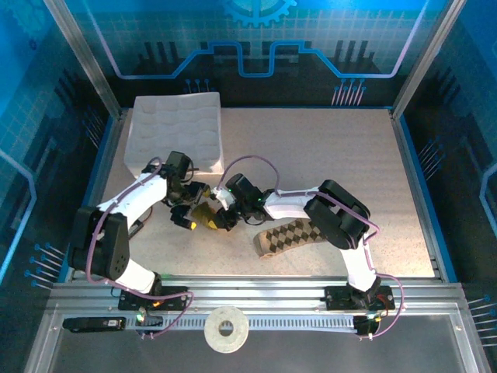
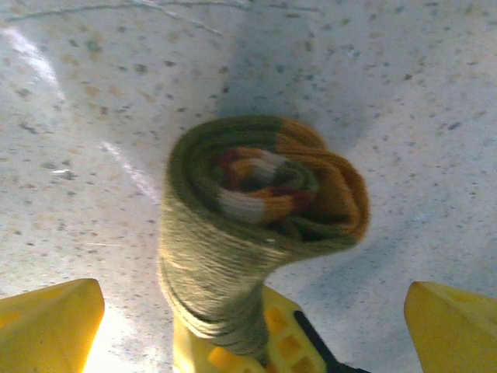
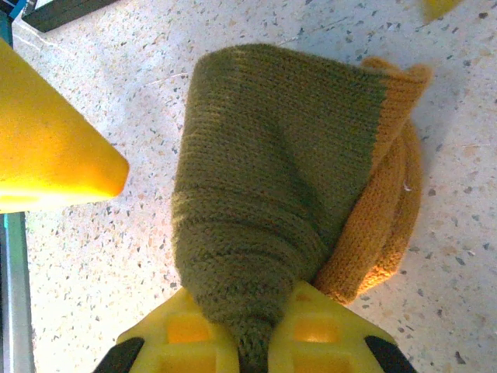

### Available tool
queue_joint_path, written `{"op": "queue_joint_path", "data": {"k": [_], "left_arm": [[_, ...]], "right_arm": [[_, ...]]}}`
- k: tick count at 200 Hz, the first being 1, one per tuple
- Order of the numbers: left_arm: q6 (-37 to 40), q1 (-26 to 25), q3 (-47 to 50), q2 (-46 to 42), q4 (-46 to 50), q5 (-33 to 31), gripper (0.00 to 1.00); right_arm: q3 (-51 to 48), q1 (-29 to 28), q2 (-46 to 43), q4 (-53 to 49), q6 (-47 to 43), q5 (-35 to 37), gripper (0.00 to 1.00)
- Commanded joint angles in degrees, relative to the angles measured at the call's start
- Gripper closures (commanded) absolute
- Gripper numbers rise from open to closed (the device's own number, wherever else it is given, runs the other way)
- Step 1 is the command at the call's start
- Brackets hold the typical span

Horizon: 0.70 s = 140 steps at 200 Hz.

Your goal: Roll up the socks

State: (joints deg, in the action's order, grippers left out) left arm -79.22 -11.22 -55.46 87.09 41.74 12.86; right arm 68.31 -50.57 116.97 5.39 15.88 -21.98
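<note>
- So the olive-green sock (image 2: 264, 202) is rolled up into a fat bundle. In the left wrist view it sits pretty much dead centre of the frame, spiral end toward the camera, with the orange and striped bits curled inside.
- It sits right between the two sides of the left gripper (image 2: 250, 294). The yellow fingers (image 2: 46, 326) are way out in the bottom left and bottom right corners, spread wide, and neither one touches the fabric as far as I can see. That gripper holds nothing.
- The right gripper (image 3: 248, 342) is the one that has it. In the right wrist view, its two yellow pads at the bottom centre of the frame are pinched together on the olive end of the roll, with fabric squeezed in the gap.
- The orange edge of the roll curls down the right side of that same frame, and the bundle is held up off the speckled table (image 3: 93, 256).
- In the top view both grippers meet just left of centre with the bundle between them.
- The tan argyle sock (image 1: 291, 235) lies flat, lower and right of centre, one end under the right arm and apart from both grippers.
- The white foam tray (image 1: 177, 128) is in the upper left.
</note>
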Motion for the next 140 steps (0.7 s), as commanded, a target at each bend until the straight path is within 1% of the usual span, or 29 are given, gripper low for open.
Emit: {"op": "queue_joint_path", "data": {"k": [1,17,29,37,67,140], "left_arm": [[-2.0,-1.1,-2.7,2.2,-1.8,1.1,0.01],[0.7,-1.8,-6.3,6.4,3.8,2.2,0.01],[2.6,-2.6,-9.3,9.4,9.3,0.7,0.01],[3.1,-3.1,-10.1,10.5,11.1,0.0,0.01],[3.0,-3.7,-10.5,12.6,13.4,-0.8,0.01],[2.6,-5.1,-10.7,18.7,11.4,-1.8,0.01]], "right_arm": [[-1.2,-0.4,3.6,-9.4,1.1,0.1,1.00],[-1.2,-0.4,3.7,-9.4,0.9,0.3,1.00],[-1.2,-0.4,3.7,-9.6,0.8,0.3,1.00],[-1.2,-0.4,3.7,-9.6,0.8,0.3,1.00],[-1.3,-0.4,3.6,-9.3,1.1,0.4,1.00],[-1.1,-0.3,3.7,-9.7,1.0,0.5,1.00]]}}
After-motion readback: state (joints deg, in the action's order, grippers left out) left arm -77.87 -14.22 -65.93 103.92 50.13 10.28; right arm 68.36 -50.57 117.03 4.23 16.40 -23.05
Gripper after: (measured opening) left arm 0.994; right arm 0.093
